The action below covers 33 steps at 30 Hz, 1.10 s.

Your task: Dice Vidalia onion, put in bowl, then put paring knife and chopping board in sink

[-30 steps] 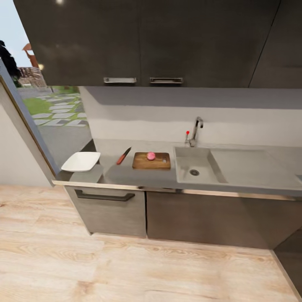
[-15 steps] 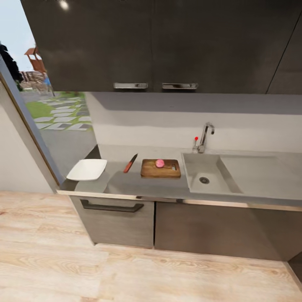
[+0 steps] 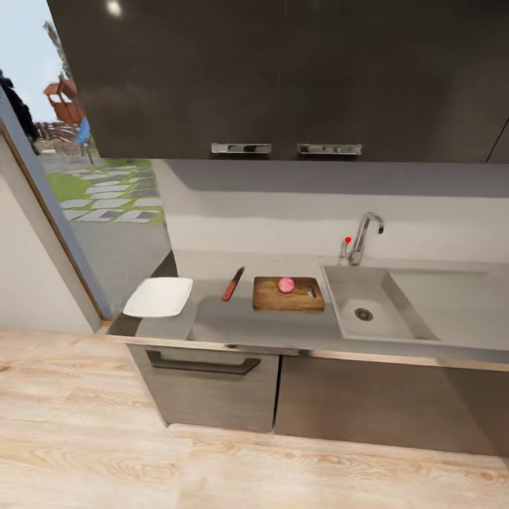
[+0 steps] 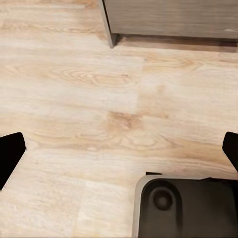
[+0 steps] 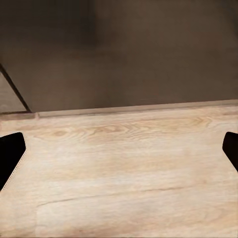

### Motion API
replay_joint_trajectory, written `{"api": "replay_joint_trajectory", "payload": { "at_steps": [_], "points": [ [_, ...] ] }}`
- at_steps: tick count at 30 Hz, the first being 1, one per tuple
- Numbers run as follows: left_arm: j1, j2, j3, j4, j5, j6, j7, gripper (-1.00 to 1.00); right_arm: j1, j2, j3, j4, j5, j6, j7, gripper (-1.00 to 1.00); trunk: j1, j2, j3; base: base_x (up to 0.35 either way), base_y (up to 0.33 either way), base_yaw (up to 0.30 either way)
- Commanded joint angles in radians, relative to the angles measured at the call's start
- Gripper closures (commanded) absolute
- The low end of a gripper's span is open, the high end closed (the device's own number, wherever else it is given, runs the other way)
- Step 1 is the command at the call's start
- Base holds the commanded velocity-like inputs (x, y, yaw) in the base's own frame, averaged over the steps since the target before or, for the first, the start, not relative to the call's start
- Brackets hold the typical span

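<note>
- The onion (image 3: 285, 285) is seen whole on the chopping board (image 3: 288, 295), near the board's middle, so the lift out of the sink is judged done and dicing not yet begun
- The board lies flat on the countertop (image 3: 233, 326), just beside the sink (image 3: 367, 311), whose basin holds nothing but its drain
- The paring knife (image 3: 233, 283) lies on the countertop just beside the board's other end, apart from it, red handle toward the front edge and dark blade pointing toward the wall
- The bowl (image 3: 158, 297) sits further along, near the countertop's end by the window, well apart from the board
- The left gripper (image 4: 119, 148) is seen in its wrist view with fingers spread wide and nothing between them, over wooden floor (image 4: 74, 89) and the robot's dark base (image 4: 186, 208)
- The right gripper (image 5: 119, 148) is likewise spread wide and empty, facing floor and a dark cabinet front (image 5: 129, 49)
- The step in hand is judged an approach to the counter; next, an arm must be raised and the knife taken by its red handle
</note>
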Motion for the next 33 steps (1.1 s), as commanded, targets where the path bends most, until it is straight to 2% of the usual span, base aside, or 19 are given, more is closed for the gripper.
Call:
{"api": "replay_joint_trajectory", "payload": {
  "at_steps": [1, 10, 28, 33],
  "points": [
    [0.0, 0.001, -0.008, 0.0, 0.01, -0.002, 0.004, -1.0, 0.001, 0.0, 0.001, -0.002, -0.001, -0.001, -0.003, -1.0, 0.001, -0.002, -0.002, 0.151, 0.232, 0.0],
    [0.0, 0.002, -0.008, 0.002, 0.01, -0.002, 0.004, -1.0, 0.001, 0.0, 0.001, -0.002, -0.001, -0.001, -0.003, -1.0, 0.001, -0.002, -0.002, 0.12, 0.246, 0.0],
    [0.0, 0.002, -0.008, 0.007, 0.01, -0.002, 0.004, -1.0, 0.001, 0.0, 0.001, -0.002, -0.002, -0.001, -0.002, -1.0, 0.001, -0.002, -0.002, 0.005, 0.299, -0.001],
    [0.0, 0.002, -0.008, 0.007, 0.01, -0.002, 0.003, -1.0, 0.001, 0.0, 0.001, -0.002, -0.002, -0.001, -0.001, -1.0, 0.001, -0.002, 0.002, 0.0, 0.303, -0.134]
  ]
}}
